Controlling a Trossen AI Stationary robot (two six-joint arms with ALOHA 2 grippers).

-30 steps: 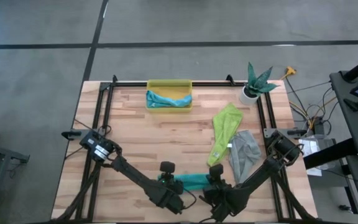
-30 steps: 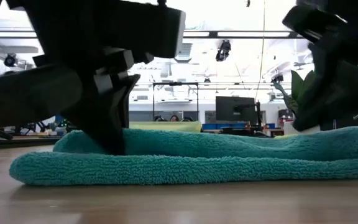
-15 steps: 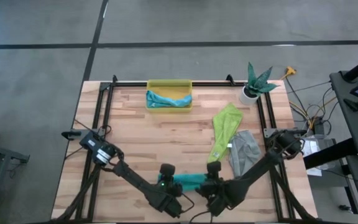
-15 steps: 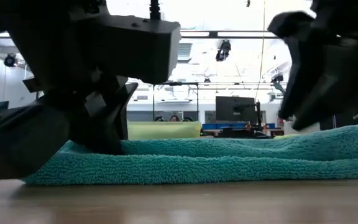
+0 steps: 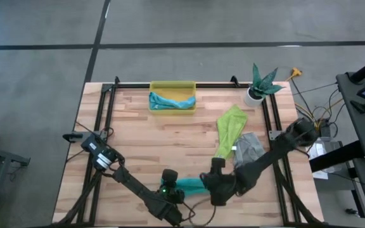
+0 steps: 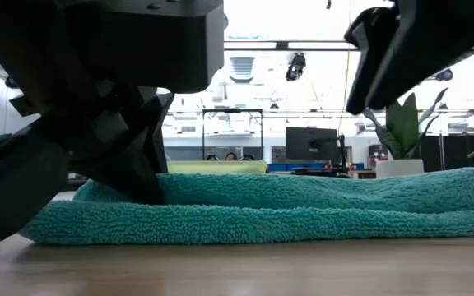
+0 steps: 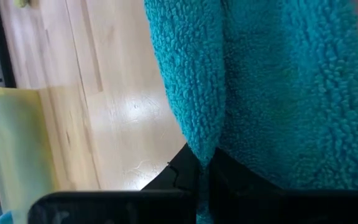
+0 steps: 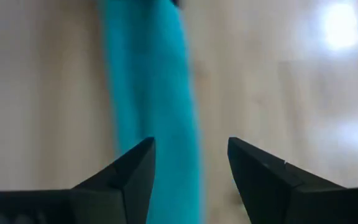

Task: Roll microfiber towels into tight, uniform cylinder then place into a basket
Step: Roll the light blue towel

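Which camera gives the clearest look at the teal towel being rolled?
The low view: the teal towel lies side-on across the table, folded flat. The high view shows only a sliver between the arms. The left wrist view fills with its pile; the right wrist view blurs it.

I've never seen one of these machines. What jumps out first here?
Two dark arms meet over a teal towel at the table's near edge: the left gripper pinches one end, the right gripper hangs open just above it. Farther back, a yellow basket already holds a towel.
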